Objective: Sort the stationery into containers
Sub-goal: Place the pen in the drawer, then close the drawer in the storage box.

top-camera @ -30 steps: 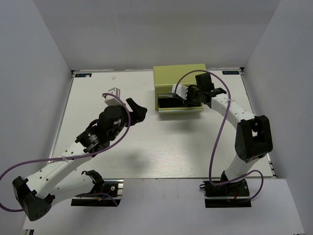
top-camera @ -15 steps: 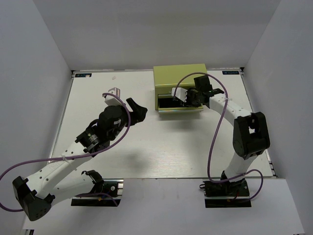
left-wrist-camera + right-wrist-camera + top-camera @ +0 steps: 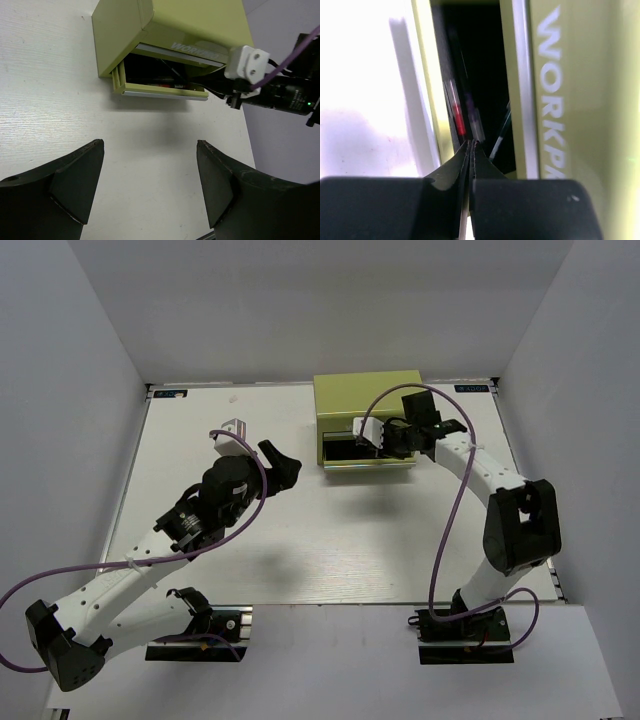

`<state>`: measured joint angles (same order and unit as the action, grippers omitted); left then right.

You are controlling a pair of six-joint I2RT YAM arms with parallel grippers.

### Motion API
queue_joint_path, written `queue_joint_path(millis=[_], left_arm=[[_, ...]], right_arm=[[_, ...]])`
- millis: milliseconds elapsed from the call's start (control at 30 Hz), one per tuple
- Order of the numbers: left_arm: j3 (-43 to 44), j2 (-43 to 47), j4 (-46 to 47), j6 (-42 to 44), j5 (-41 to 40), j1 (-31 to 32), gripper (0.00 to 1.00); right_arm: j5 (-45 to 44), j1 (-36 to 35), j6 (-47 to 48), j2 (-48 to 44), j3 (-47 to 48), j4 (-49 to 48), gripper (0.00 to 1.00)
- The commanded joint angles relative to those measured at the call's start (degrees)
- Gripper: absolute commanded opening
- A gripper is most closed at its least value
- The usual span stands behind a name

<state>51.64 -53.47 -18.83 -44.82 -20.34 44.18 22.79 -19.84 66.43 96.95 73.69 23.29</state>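
The right fingers (image 3: 454, 169) are clenched tip to tip with nothing between them, and the tips sit right at the mouth of the open lower drawer (image 3: 159, 93), just above its front lip. The pens (image 3: 456, 111) lie straight ahead of those tips and inside the drawer. Their long axis runs along the drawer's width, parallel to the lip and along the line the fingers point. One red-white pen shows plainly, with darker sticks beside it.

The cabinet (image 3: 365, 390) stands at the far edge of the bench (image 3: 330, 530), right of the middle, with its drawer facing the near edge. The left fingers (image 3: 65, 185) are spread wide and hold nothing. They hang over the bench left of the middle, well apart from the cabinet, so the right arm is much the nearer one.

The drawer's inside is dark and blurred, so I cannot count the sticks or make out any marker. The top view shows the right fingers reaching left of the wrist. The upper drawer looks closed, its contents unseen
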Motion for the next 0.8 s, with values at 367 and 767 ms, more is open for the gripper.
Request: queue_joint_path(millis=[367,767], left_arm=[[-0.40,0.91,0.72,-0.18,0.47,-0.15,0.85],[-0.40,1.44,0.20,-0.18,0.47,-0.15,0.85]], right_arm=[[13.43,-0.73,19.62,2.54,6.38,26.37,0.00],[-7.91,-6.18,-4.63,9.39,3.92,-0.07,0.00]])
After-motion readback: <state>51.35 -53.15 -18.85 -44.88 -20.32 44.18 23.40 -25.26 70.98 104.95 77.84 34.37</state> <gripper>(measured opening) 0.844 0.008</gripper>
